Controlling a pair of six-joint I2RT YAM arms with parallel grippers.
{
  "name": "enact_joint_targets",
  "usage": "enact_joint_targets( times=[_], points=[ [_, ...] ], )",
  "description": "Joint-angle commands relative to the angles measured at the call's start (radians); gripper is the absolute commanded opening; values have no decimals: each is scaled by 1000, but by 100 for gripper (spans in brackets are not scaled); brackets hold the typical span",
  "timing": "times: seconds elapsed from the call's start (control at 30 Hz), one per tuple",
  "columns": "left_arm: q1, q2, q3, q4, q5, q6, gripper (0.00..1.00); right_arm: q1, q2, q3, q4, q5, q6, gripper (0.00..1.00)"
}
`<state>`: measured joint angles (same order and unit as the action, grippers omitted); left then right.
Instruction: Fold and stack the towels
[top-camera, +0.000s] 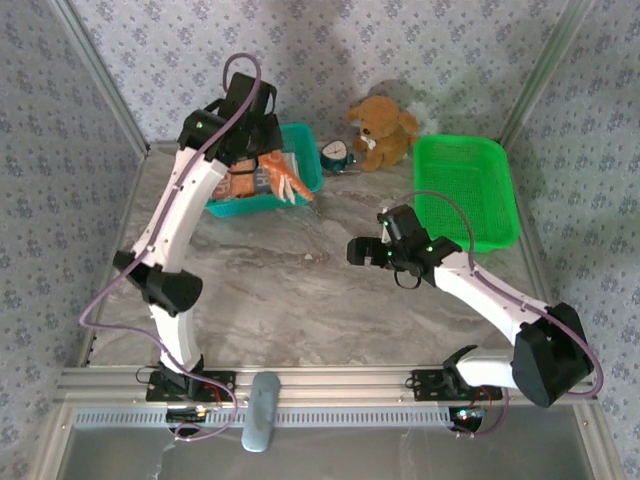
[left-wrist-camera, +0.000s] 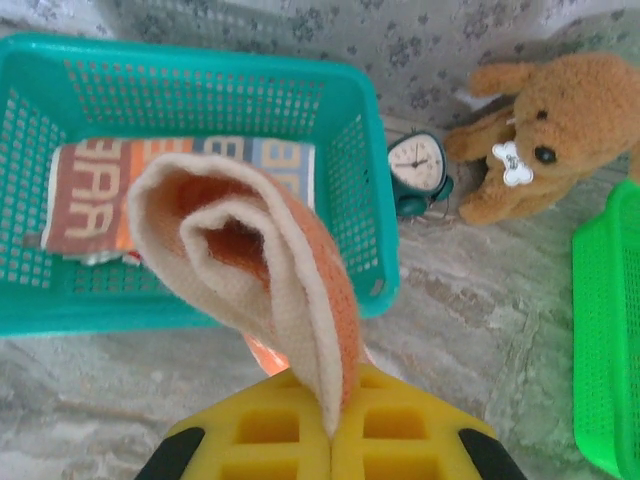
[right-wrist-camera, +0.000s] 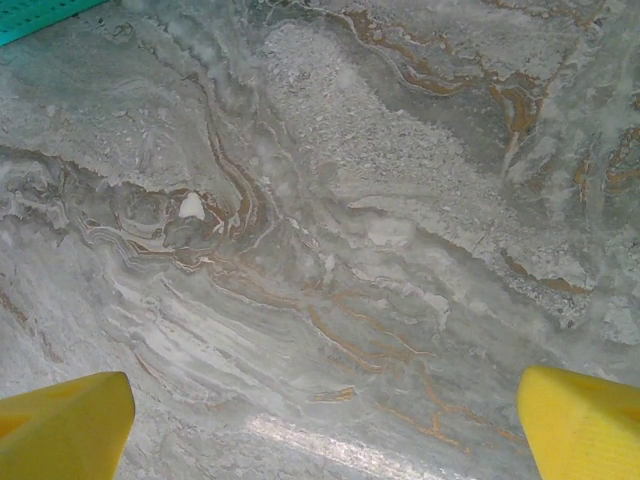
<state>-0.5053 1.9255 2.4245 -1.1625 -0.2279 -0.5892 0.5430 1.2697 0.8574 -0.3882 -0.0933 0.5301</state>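
- Left fingers: pressed together, clamped on one edge of the orange towel.
- The orange towel is off the bench. It hangs from the grip as a loose curled fold, orange on one face and cream on the other.
- In the top view the orange towel dangles at the near right corner of the teal basket, its lower end out over the basket's front wall.
- Second towel, the lettered towel: lies folded flat on the floor of the teal basket, brown, orange and blue-grey blocks with pale letters. More cloth lies beneath it; which pieces cannot be told.
- Right fingers: spread wide apart, nothing between them, hovering over bare marbled bench near the middle.
- Green basket: at the far right of the bench, well apart from the teal basket.
- Small clock: stands just beside the teal basket's right wall.
- Brown plush toy: just right of the clock, against the back wall, between the two baskets.
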Motion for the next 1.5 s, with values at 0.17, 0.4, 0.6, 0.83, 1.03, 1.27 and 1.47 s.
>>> enact_joint_targets(
  times=[0.17,0.4,0.6,0.83,1.03,1.27,1.47],
  points=[
    [71,269,418,-59,117,141,0,-30,7,0,-54,-20,-4,100],
    [126,330,404,51,267,157,0,-67,10,22,-84,-20,-18,100],
    [125,368,404,134,380,107,0,-83,26,18,-84,-29,-18,100],
    [114,421,404,217,465,48,0,-87,43,15,-77,-33,-19,100],
    [120,450,404,211,487,77,0,-92,45,-2,-72,-33,-18,100],
    [171,455,404,142,471,135,0,-94,58,-3,-53,-30,-20,100],
    [214,424,390,96,441,173,0,-94,78,0,-37,-34,-21,100]
  ],
)
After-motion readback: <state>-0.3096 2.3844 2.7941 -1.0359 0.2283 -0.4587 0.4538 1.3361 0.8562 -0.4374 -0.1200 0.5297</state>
